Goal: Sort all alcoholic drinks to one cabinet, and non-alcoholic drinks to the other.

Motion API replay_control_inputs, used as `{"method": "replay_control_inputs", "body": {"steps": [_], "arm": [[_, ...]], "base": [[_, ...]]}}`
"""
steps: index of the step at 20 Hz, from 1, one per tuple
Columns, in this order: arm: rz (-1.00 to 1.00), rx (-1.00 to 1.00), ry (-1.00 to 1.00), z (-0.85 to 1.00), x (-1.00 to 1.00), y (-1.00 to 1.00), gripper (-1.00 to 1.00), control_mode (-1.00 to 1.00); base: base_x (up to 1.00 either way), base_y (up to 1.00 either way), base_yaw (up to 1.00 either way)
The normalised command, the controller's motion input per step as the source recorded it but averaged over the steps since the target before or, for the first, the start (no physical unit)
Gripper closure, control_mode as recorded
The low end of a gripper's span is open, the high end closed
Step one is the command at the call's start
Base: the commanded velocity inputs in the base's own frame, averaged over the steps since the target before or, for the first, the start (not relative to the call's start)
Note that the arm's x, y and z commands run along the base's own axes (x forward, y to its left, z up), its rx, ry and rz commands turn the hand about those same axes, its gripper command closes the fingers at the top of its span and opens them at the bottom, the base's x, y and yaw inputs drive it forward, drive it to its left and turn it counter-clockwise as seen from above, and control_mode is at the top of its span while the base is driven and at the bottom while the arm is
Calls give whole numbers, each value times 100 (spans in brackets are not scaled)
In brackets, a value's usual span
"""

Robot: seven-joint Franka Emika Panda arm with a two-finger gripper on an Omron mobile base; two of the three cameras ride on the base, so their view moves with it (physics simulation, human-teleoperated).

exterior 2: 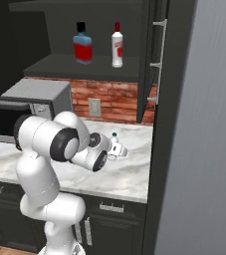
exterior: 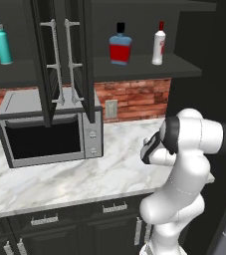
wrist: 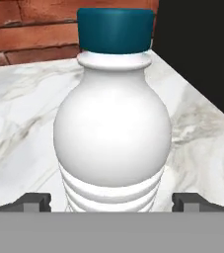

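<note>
A: Left base view, going left to right: the teal bottle (exterior: 2, 43) stands upright on the shelf of the left cabinet (exterior: 15, 67). Both black doors hang open in the middle, silver bar handles side by side.

B: And right of the doors?

A: The right cabinet (exterior: 149, 67) carries two upright bottles on its shelf: the squat blue bottle (exterior: 120, 46) with its red label and black cap, then the slim white bottle (exterior: 159, 45) with the red cap. They stand near each other, not touching.

B: Below them?

A: A microwave (exterior: 47, 130) sits at the left of the marble surface (exterior: 59, 179), against the brick wall. The white arm folds low at the near right.

B: Where is the water bottle?

A: Right base view puts it at the far right of the surface, just past the arm's wrist. In the hand view the ribbed water bottle (wrist: 112, 128) stands upright, body white, cap dark teal.

B: Does the end effector (wrist: 112, 201) have it?

A: Its jaws stand wide, one dark fingertip (wrist: 32, 201) on each side of the bottle's lower ribs, with a gap showing on both sides. Nothing is held.
</note>
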Motion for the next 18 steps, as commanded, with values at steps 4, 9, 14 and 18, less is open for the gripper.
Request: {"method": "replay_control_inputs", "body": {"steps": [4,9,14,18], "arm": [[-2,1,0,0,22,-18,100,-100],[-1,0,2,-10,3,-3,100,-100],[1,0,3,-4,-10,0,100,-100],[7,0,1,28,-15,3,100,-100]], "base": [[0,0,0],[0,0,0],[0,0,0],[0,0,0]]}}
